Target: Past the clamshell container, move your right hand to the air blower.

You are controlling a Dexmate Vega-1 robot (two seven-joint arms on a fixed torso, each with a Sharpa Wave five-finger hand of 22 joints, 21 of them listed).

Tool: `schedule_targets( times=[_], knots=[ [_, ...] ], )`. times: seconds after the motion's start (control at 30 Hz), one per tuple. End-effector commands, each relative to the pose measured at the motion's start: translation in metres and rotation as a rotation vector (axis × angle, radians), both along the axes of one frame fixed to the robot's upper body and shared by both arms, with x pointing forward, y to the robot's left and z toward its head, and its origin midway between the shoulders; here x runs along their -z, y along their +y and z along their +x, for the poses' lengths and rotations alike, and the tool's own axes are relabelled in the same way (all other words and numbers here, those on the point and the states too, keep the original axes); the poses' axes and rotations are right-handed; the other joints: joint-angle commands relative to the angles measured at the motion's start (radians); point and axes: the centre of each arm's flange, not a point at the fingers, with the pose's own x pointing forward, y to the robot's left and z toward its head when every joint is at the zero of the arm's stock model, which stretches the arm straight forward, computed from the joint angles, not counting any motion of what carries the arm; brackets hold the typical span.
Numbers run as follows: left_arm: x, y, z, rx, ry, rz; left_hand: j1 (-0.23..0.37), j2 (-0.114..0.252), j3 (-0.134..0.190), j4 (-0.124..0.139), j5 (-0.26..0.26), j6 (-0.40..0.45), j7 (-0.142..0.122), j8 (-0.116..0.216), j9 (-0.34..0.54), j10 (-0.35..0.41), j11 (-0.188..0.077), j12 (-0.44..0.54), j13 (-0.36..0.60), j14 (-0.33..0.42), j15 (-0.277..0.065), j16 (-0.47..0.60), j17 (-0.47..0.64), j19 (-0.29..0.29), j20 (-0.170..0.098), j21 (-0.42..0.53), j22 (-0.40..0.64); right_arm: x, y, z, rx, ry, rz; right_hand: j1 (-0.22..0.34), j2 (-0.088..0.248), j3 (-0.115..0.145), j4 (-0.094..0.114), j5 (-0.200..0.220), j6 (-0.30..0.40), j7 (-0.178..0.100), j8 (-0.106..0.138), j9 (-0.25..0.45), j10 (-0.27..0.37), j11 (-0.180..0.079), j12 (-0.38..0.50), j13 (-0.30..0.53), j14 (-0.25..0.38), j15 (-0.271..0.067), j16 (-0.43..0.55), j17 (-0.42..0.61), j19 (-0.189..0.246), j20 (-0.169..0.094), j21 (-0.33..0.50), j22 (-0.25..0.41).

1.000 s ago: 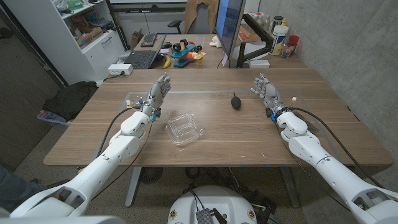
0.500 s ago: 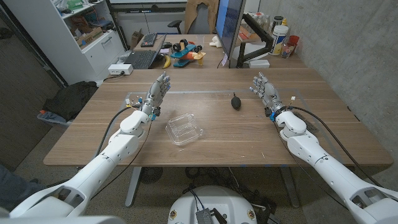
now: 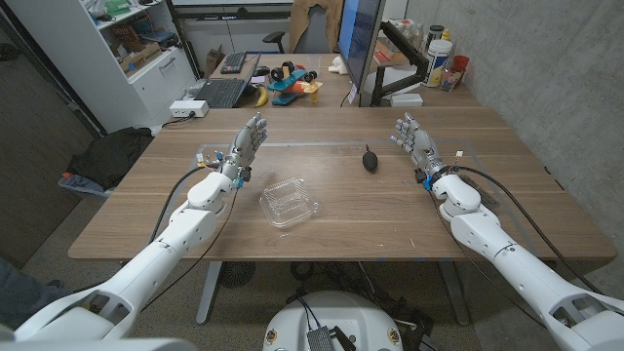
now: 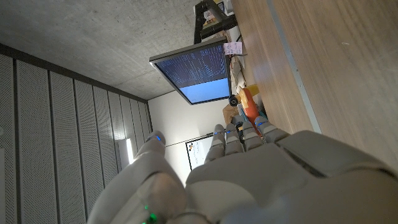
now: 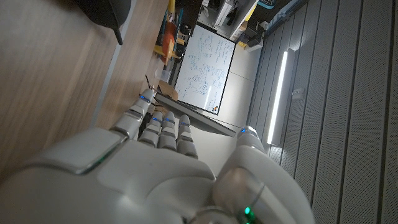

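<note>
Both hands held nothing, fingers spread. Your right hand [image 3: 416, 144] stood near the air blower [image 3: 369, 159], which lay beyond the clamshell container [image 3: 290, 203]; a short, downward move suited.

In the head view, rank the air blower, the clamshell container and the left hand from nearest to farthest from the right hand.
Measured from the right hand:
1. Air blower, just inward of it, mid-table.
2. Clamshell container, farther toward the robot's left and nearer the front edge.
3. Left hand, across the table on the left side.
</note>
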Motion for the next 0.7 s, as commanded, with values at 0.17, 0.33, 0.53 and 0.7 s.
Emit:
schedule_targets(
  times=[0.17,0.33,0.53,0.7],
  knots=[
    [-0.002,-0.001,-0.001,-0.001,0.0,0.011,0.005,0.005,0.006,-0.003,0.006,0.008,0.003,0.003,0.002,0.007,-0.001,0.007,0.001,0.005,0.0,0.005,0.004,-0.004,0.01,0.005,0.003,-0.003,0.002,-0.01,0.009,-0.034,-0.044,0.014,0.0,0.002,-0.003,0.003,0.005,-0.006,0.007,0.004,0.009,0.002,0.006,0.005,0.007,0.005,0.005,0.001,0.002,0.005,0.007,0.005],
    [-0.003,-0.002,-0.002,0.0,-0.004,0.017,0.005,0.006,0.005,-0.003,0.006,0.009,0.002,0.003,0.002,0.007,0.0,0.006,0.001,0.004,0.0,0.004,0.004,-0.005,0.011,0.004,0.003,-0.004,0.002,-0.012,0.035,-0.05,-0.078,0.015,0.0,0.003,-0.004,0.003,0.008,-0.009,0.008,0.004,0.011,0.002,0.006,0.005,0.007,0.005,0.005,0.001,0.001,0.006,0.007,0.005],
    [-0.005,-0.004,-0.002,0.004,-0.009,0.021,0.005,0.007,0.005,-0.004,0.005,0.01,0.003,0.003,0.002,0.007,0.0,0.007,0.001,0.004,0.0,0.004,0.004,-0.006,0.013,0.004,0.003,-0.009,0.003,-0.015,0.073,-0.082,-0.114,0.017,0.0,0.003,-0.006,0.003,0.01,-0.014,0.009,0.004,0.011,0.002,0.006,0.005,0.009,0.003,0.005,0.001,-0.002,0.005,0.006,0.005],
    [-0.005,-0.004,-0.002,0.007,-0.011,0.02,0.005,0.007,0.005,-0.005,0.005,0.014,0.004,0.004,0.002,0.008,0.0,0.007,0.001,0.004,0.001,0.004,0.004,-0.006,0.013,0.004,0.003,-0.015,0.003,-0.017,0.103,-0.101,-0.144,0.02,0.0,0.004,-0.009,0.003,0.012,-0.015,0.009,0.005,0.011,0.0,0.006,0.005,0.008,-0.001,0.004,0.0,-0.005,0.004,0.005,0.005]
  ],
)
